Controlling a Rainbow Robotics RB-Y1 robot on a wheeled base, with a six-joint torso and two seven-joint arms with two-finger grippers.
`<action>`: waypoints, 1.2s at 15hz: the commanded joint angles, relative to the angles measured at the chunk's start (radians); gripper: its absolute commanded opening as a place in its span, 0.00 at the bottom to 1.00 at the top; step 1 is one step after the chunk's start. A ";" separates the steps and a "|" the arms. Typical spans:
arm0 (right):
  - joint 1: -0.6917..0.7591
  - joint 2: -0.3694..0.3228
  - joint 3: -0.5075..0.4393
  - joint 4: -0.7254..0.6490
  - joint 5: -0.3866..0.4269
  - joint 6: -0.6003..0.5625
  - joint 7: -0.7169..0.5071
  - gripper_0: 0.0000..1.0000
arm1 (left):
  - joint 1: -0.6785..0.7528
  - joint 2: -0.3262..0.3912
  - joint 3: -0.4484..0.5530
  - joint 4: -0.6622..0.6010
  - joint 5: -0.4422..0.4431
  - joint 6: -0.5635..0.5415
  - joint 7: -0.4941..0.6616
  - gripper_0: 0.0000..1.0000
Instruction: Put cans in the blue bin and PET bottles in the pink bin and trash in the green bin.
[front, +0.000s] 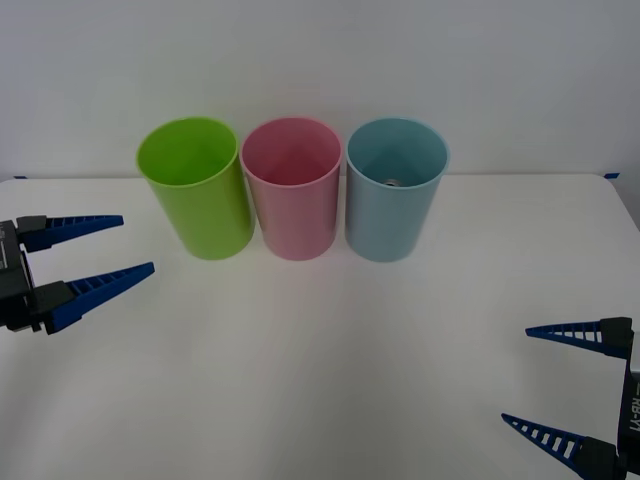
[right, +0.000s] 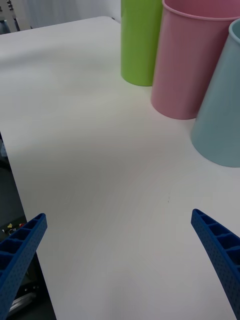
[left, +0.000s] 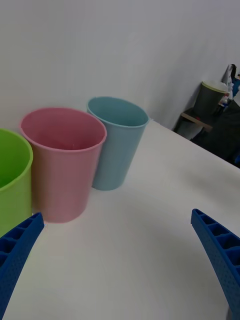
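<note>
Three tall bins stand in a row at the back of the white table (front: 320, 360): the green bin (front: 200, 205) on the left, the pink bin (front: 293, 210) in the middle, the blue bin (front: 392, 220) on the right. A small silvery round end, likely the can (front: 392, 182), lies at the bottom inside the blue bin. PET bottles and trash are out of view. My left gripper (front: 138, 242) hovers open at the table's left side, level with the green bin. Near the front right corner my right gripper (front: 515, 374) is open too, holding nothing.
A white wall runs close behind the bins. The right wrist view has the green bin (right: 140, 45), pink bin (right: 187, 65) and blue bin (right: 225, 120) ahead of the right gripper (right: 118, 215). A dark shelf with a pot (left: 212, 97) stands beyond the table's right end.
</note>
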 joint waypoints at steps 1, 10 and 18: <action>0.000 0.000 0.000 0.000 0.000 0.000 0.000 1.00 | 0.093 -0.036 0.036 -0.049 -0.024 -0.038 -0.002 1.00; 0.000 0.000 0.000 0.000 0.000 0.000 0.000 1.00 | 0.231 -0.243 0.063 -0.124 -0.267 -0.146 -0.012 1.00; 0.000 0.000 0.000 0.000 0.000 0.000 0.000 1.00 | 0.407 -0.280 0.071 -0.173 -0.288 -0.149 -0.035 1.00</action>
